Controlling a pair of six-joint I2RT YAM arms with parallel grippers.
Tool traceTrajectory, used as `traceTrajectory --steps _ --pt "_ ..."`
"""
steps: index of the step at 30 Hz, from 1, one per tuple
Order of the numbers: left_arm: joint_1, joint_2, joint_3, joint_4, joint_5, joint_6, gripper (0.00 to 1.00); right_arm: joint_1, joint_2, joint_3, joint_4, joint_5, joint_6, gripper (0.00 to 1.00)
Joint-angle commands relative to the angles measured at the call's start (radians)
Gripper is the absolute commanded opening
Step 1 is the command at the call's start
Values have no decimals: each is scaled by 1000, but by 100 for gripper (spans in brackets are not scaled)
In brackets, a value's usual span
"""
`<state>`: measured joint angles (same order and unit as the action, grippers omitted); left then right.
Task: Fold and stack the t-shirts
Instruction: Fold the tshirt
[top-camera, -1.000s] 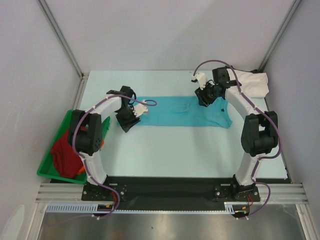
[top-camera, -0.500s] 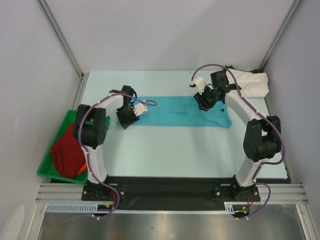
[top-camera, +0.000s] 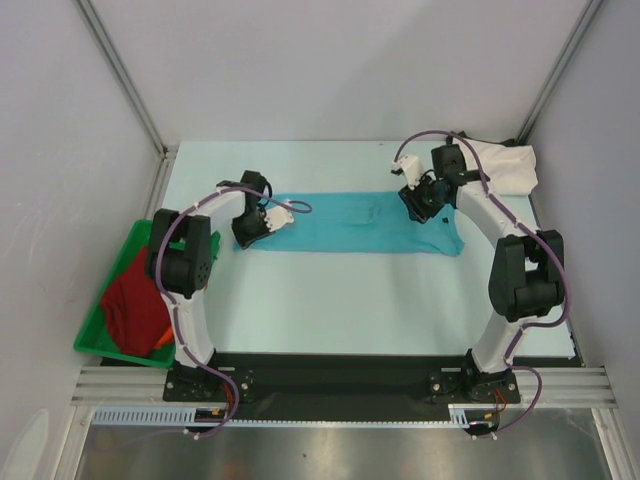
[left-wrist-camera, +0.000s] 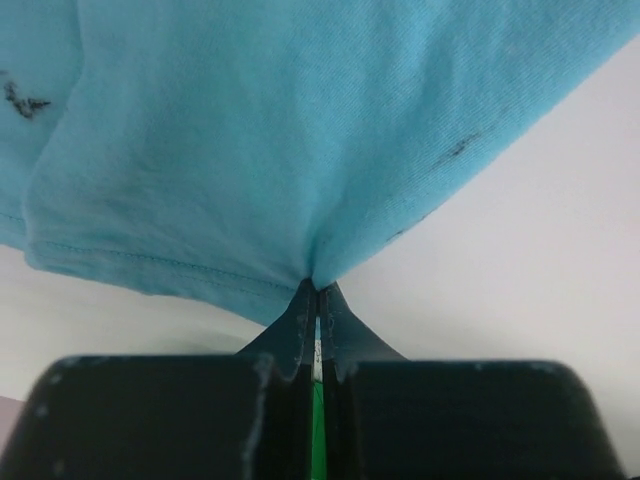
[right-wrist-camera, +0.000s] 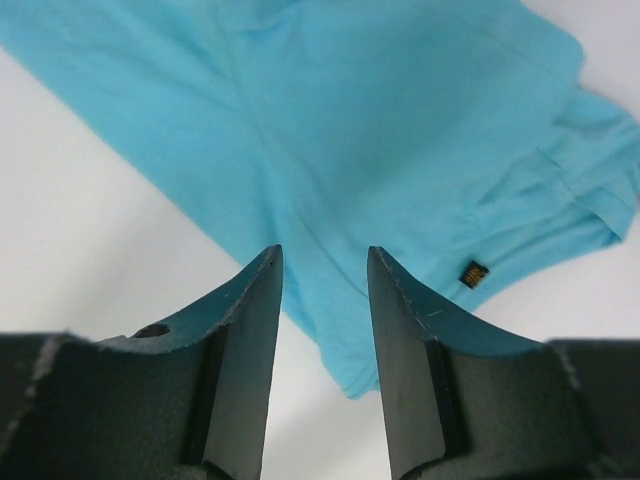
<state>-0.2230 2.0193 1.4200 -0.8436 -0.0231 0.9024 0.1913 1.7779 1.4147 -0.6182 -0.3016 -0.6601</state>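
A turquoise t-shirt (top-camera: 350, 222) lies flat as a long strip across the middle of the table. My left gripper (top-camera: 250, 232) sits at its left end, shut on a pinch of the cloth's edge. In the left wrist view the turquoise t-shirt (left-wrist-camera: 300, 130) puckers into the closed left gripper (left-wrist-camera: 317, 285). My right gripper (top-camera: 420, 200) hovers open over the shirt's right part. Seen from the right wrist, the turquoise t-shirt (right-wrist-camera: 380, 120) has a corner between the tips of the right gripper (right-wrist-camera: 325, 260), with a small dark tag (right-wrist-camera: 473, 273) beside it.
A cream-white t-shirt (top-camera: 505, 165) lies bunched at the back right corner. A green bin (top-camera: 98, 335) off the table's left edge holds a dark red t-shirt (top-camera: 135, 305) and a bit of orange cloth (top-camera: 160, 342). Grey walls enclose the table.
My left gripper has slid to the shirt's left edge and shut on the cloth. The right gripper has shifted slightly right and stayed open.
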Motion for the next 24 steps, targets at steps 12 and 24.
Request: traceTrajectory --steps 12,24 --pt "-55 -132 -234 -112 15 -5 0 -138 186 124 155 202 140 46" --pt "-85 -240 -331 -143 15 -57 0 -139 362 276 150 174 143 47"
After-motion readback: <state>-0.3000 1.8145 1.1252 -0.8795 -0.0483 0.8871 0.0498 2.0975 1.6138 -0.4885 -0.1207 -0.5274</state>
